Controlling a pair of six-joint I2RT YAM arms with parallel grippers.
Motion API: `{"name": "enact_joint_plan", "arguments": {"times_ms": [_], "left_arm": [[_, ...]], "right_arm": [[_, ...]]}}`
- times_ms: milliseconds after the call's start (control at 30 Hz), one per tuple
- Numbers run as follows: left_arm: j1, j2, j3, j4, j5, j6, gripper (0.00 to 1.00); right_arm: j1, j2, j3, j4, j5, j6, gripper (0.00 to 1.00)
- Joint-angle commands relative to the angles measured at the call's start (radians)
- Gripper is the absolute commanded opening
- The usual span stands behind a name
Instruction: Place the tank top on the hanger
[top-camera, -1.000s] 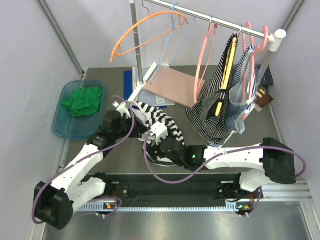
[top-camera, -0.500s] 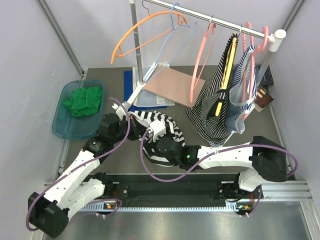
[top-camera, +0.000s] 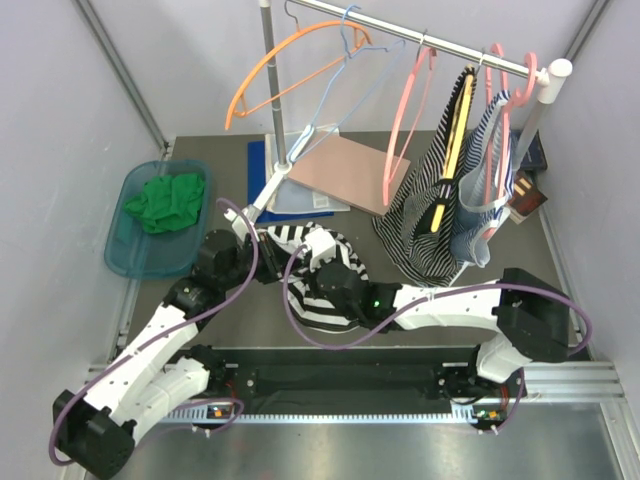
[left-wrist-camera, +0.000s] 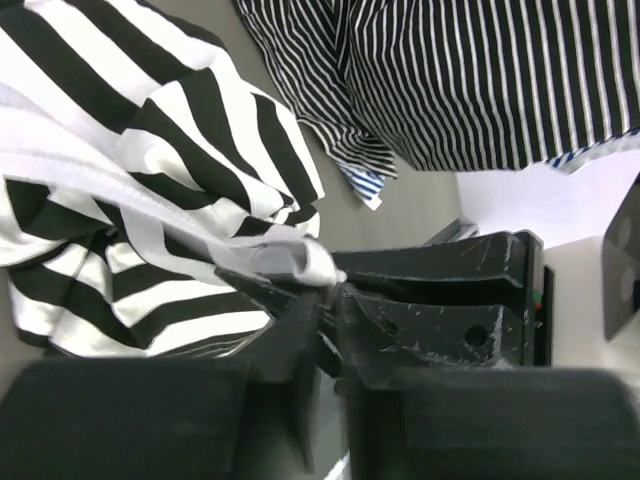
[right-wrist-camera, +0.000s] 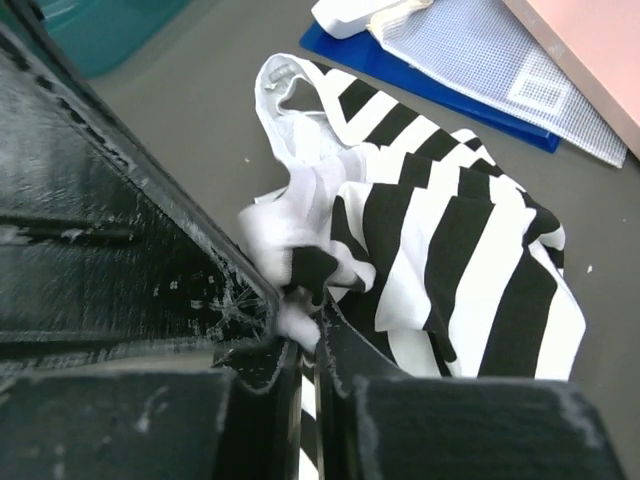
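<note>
Early going, I'd judge: the tank top lies bunched on the tabletop at mid-frame. The left end effector is letting go of its white edging and the right end effector is clamped on it. The salmon-pink hanger hangs bare on the rail, upper right, so all the threading is left.

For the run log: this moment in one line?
left gripper: letting go of tank top; right gripper: shut on tank top; hanger: bare, on rail
</note>
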Motion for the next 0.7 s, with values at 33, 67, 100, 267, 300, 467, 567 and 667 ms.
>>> {"name": "enact_joint_plan", "arguments": {"times_ms": [33, 67, 100, 267, 300, 467, 567, 667], "left_arm": [[-0.003, -0.009, -0.021, 0.072, -0.002, -0.002, 0.55], [-0.005, -0.002, -0.019, 0.069, -0.011, 0.010, 0.62], [-0.005, 0.001, -0.015, 0.060, -0.019, 0.022, 0.68], [-0.003, 0.023, 0.057, -0.055, -0.211, 0.148, 0.83], [-0.005, 0.024, 0.061, -0.074, -0.249, 0.162, 0.83], [-0.003, 0.067, 0.002, -0.073, -0.464, 0.194, 0.82], [-0.003, 0.130, -0.013, -0.063, -0.534, 0.212, 0.80], [-0.003, 0.196, 0.005, -0.091, -0.574, 0.228, 0.78]], "right_arm": [[-0.009, -0.020, -0.025, 0.039, -0.015, 0.021, 0.00], [-0.009, -0.033, -0.033, 0.024, -0.015, 0.026, 0.00], [-0.009, -0.043, -0.040, 0.013, -0.015, 0.038, 0.00], [-0.008, -0.145, -0.132, -0.097, -0.006, 0.103, 0.00], [-0.009, -0.164, -0.164, -0.114, -0.003, 0.127, 0.00], [-0.006, -0.297, -0.250, -0.240, 0.023, 0.204, 0.00], [-0.006, -0.357, -0.283, -0.284, 0.037, 0.231, 0.00], [-0.005, -0.394, -0.298, -0.347, 0.055, 0.247, 0.00]]}}
